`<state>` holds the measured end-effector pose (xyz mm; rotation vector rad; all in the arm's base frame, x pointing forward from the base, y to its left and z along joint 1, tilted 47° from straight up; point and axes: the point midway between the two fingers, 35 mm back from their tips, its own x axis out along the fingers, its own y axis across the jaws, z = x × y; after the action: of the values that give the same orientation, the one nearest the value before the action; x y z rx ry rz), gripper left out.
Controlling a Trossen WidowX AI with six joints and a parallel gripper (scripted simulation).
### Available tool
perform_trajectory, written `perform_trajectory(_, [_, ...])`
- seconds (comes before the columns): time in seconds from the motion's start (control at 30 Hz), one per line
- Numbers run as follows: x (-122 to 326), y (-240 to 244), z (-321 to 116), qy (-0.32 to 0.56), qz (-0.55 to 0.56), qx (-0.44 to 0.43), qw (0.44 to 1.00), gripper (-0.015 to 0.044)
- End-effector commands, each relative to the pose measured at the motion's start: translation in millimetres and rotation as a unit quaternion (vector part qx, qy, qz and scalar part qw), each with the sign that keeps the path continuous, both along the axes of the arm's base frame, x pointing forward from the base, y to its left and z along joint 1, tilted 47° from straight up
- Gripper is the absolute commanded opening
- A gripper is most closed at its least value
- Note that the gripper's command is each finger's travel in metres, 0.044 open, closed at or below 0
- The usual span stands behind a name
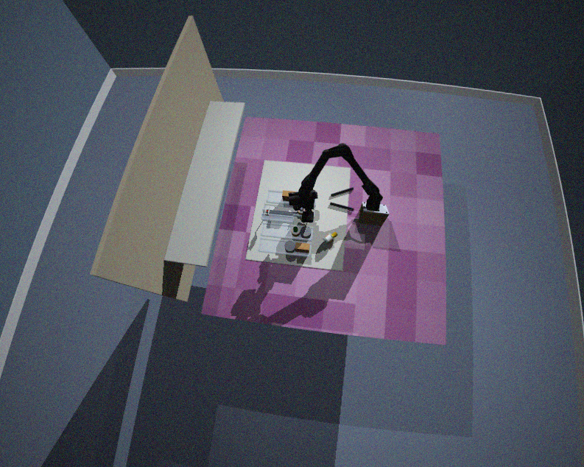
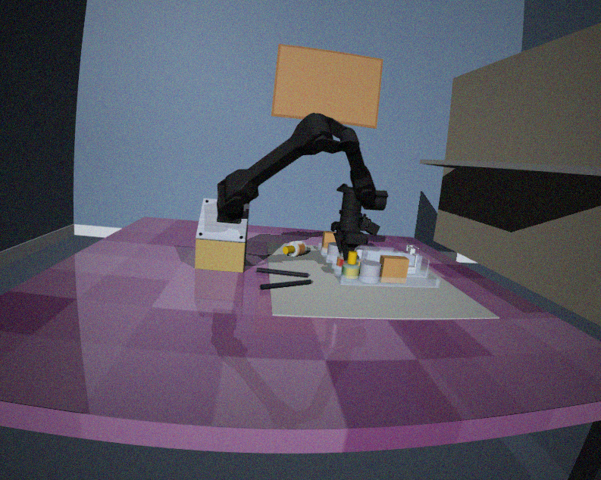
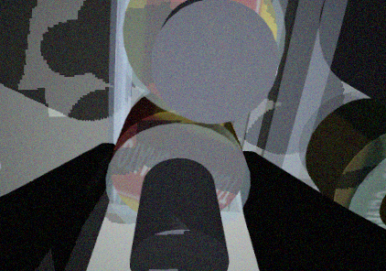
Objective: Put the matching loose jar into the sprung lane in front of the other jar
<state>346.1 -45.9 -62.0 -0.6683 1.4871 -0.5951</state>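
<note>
The arm (image 1: pixel 342 150) (image 2: pixel 315 129) is arched over the pale mat (image 1: pixel 302 172) (image 2: pixel 364 303) with its gripper (image 1: pixel 303 208) (image 2: pixel 347 252) (image 3: pixel 178 158) pointing down by the sprung lane (image 1: pixel 279 219) (image 2: pixel 389 253) (image 3: pixel 118 53), and it's pinching a jar (image 3: pixel 178 140). That looks like the new one, at the lane's front end and just in front of the old jar (image 3: pixel 206 44) with the "TOM" label. Can't tell if they touch, or if the held one's base is down on the floor, fwiw.

Best bet for this step, imo: keep the grip snug and the jar upright, ease it straight back along the lane so the old one slides without tipping, and lower it only once it's past the low front stop. Settle it against the stop, then open gently and lift straight up. Letting go early, or dragging sideways, could let the pusher snap the row forward.

As for the other lanes, the nearer one in the exterior view has an orange box (image 1: pixel 286 195) (image 2: pixel 393 269), a grey jar (image 2: pixel 370 271) and a yellow-topped jar (image 2: pixel 351 271). On the opposite side there are two dark-topped jars (image 1: pixel 295 230). The little yellow-capped bottle (image 1: pixel 330 236) (image 2: pixel 295 248) is lying outside the lanes.
</note>
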Motion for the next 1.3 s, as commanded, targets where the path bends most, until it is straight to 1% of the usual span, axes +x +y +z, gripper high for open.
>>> perform_trajectory(0.0, [4.4,-6.6,-0.2,-0.012,-0.006,-0.002,1.000,0.0000])
perform_trajectory(1.27, [1.7,-8.9,-2.4,-0.012,-0.006,-0.002,1.000,0.0000])
